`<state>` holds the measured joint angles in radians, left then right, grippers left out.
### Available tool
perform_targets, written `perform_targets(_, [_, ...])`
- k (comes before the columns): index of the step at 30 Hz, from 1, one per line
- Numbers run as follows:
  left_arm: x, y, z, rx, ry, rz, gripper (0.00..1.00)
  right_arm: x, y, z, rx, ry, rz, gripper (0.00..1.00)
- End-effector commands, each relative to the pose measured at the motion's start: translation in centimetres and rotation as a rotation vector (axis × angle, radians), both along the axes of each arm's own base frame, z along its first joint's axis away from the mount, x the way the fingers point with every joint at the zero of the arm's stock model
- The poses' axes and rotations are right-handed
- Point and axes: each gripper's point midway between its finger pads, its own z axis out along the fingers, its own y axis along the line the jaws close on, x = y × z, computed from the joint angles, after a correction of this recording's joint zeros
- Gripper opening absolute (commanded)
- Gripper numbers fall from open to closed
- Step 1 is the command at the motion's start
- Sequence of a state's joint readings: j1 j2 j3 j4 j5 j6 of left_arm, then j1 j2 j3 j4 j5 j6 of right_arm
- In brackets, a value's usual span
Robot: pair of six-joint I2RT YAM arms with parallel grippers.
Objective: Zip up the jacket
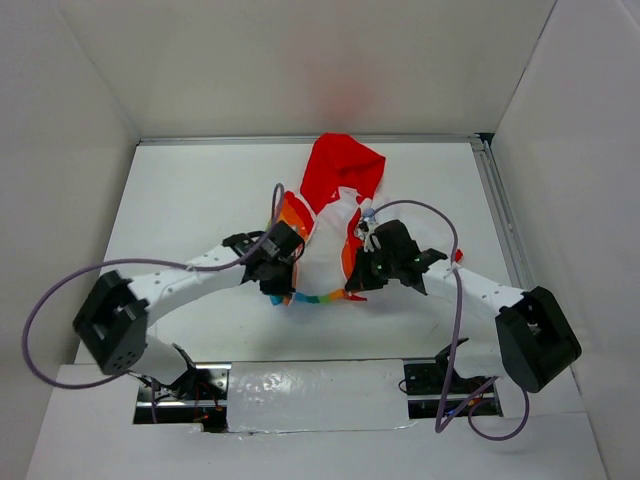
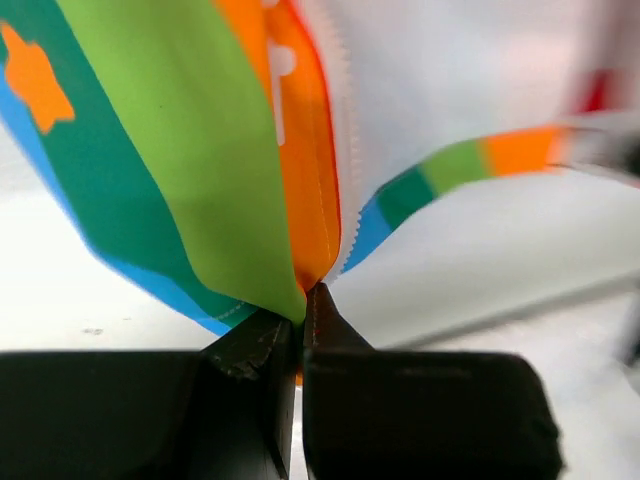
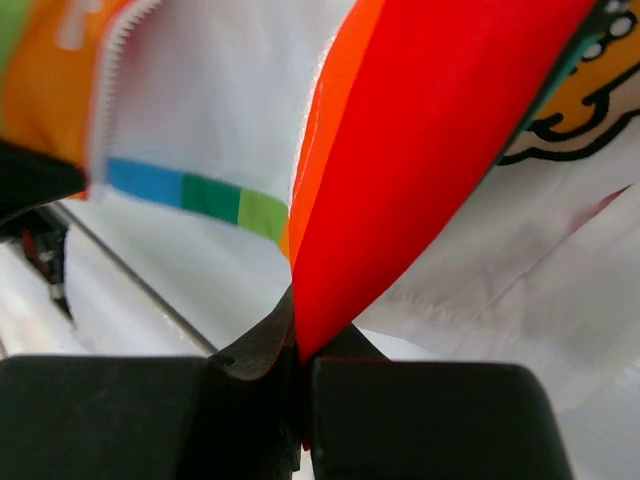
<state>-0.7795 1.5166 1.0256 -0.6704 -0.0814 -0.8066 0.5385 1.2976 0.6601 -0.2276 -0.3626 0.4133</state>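
The jacket (image 1: 330,215) lies open at the table's middle, red hood at the far end, white lining up, a rainbow hem strip along its near edge. My left gripper (image 1: 280,262) is shut on the jacket's left front edge; its wrist view shows green and orange fabric (image 2: 240,170) pinched between the jaws, with the white zipper teeth (image 2: 350,150) just right of it. My right gripper (image 1: 362,268) is shut on the right front edge; its wrist view shows red fabric (image 3: 430,160) clamped between the jaws, white lining (image 3: 230,90) behind.
White walls enclose the table (image 1: 200,200) on three sides, and a metal rail (image 1: 500,215) runs along the right edge. Purple cables (image 1: 440,215) loop off both arms. The arm bases (image 1: 330,385) sit at the near edge.
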Motion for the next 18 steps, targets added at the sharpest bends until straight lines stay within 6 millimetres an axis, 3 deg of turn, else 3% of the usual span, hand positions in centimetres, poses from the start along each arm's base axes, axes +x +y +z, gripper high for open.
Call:
perform_targets(1, [0.2,-3.0,6.4,-0.242,-0.143,-0.139,0.00,1.1,1.8,4.1,0.131,-0.105,0.045,0.00])
perform_targets(3, [0.1,-3.2,8.5,-0.303,-0.203,-0.154,0.00,1.3,2.4,5.2,0.182,-0.138,0.050,0.00])
perform_targets(7, [-0.4,-3.7,11.7,-0.408,-0.283,-0.197,0.00,-0.8,3.7,9.2,0.374,-0.239,0.167,0.00])
perform_targets(10, [-0.7,-3.9,12.0,-0.437,-0.294,-0.205,0.01,-0.8,3.7,10.8,0.397,-0.302,0.179,0.00])
perform_targets(13, [-0.8,-3.1,10.2,-0.386,-0.253,-0.149,0.04,0.3,2.9,8.9,0.291,-0.284,0.099,0.00])
perform_targets(16, [-1.8,-1.8,6.8,-0.301,-0.140,-0.070,0.05,0.7,2.0,4.0,0.115,-0.172,0.000,0.00])
perform_targets(18, [-2.2,-1.6,5.8,-0.289,-0.109,-0.063,0.04,0.3,2.1,2.2,0.074,-0.113,-0.003,0.00])
